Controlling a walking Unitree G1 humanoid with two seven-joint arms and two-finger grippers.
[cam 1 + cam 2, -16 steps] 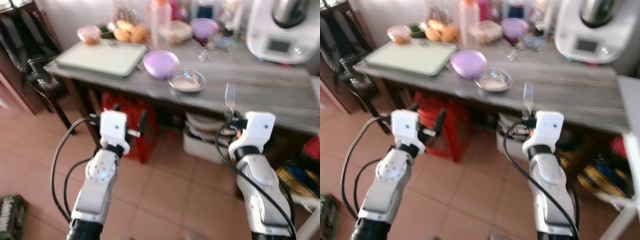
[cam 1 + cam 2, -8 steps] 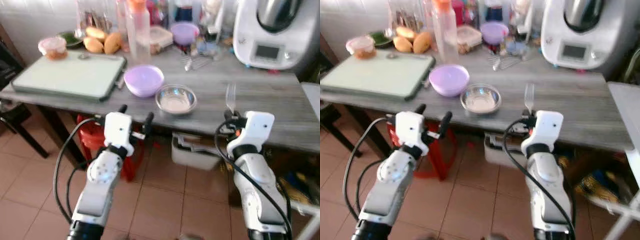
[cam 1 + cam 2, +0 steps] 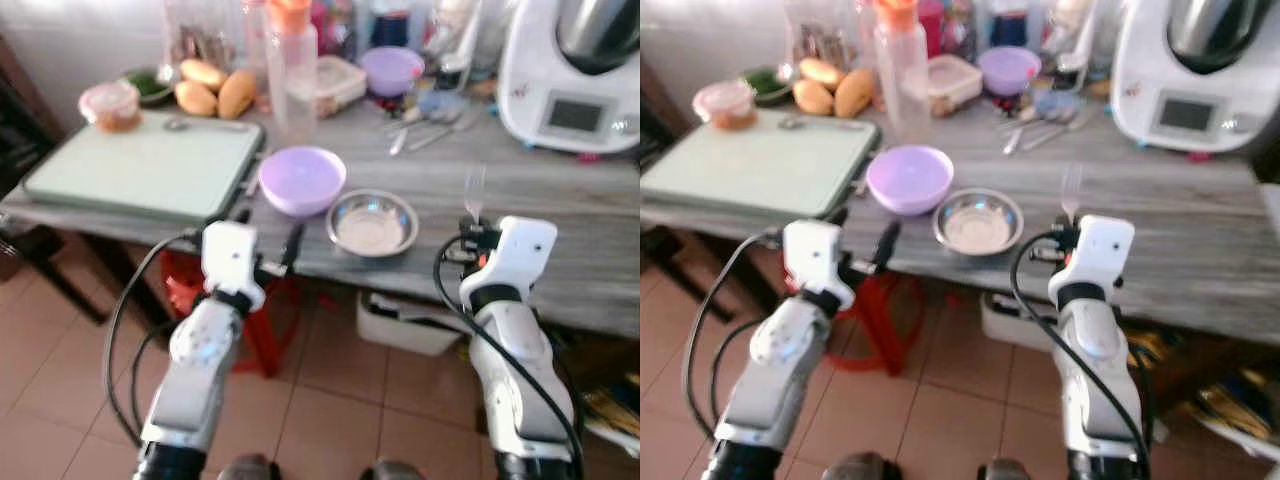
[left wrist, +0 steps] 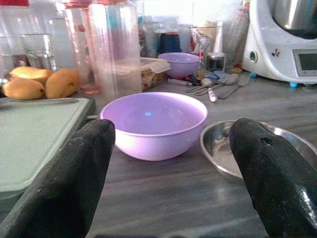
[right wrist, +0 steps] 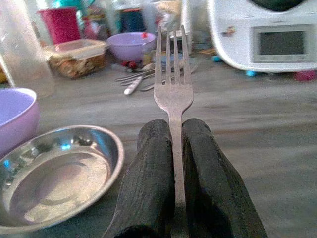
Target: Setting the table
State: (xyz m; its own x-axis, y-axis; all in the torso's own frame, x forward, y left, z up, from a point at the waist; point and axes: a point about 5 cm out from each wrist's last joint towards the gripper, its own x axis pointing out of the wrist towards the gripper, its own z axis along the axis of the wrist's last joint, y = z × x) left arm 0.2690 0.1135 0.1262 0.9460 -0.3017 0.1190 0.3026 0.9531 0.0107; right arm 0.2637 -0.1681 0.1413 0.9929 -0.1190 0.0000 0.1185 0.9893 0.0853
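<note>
A fork (image 5: 172, 89) stands upright, pinched between the right gripper's (image 5: 173, 163) 2 fingers, seemingly just over the table (image 3: 560, 200) edge; left gripper (image 4: 168, 173) spread wide.

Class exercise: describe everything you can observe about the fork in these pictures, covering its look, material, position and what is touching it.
The fork looks like plain silver metal, with four straight tines above a narrow neck. It stands upright, tines up, its handle pinched between the two black fingers of the right tool, which is shut on it. Most of the handle is hidden by those fingers. It is held just in front of the grey wooden table, to the right of the steel bowl. Only the fingers touch it.
</note>
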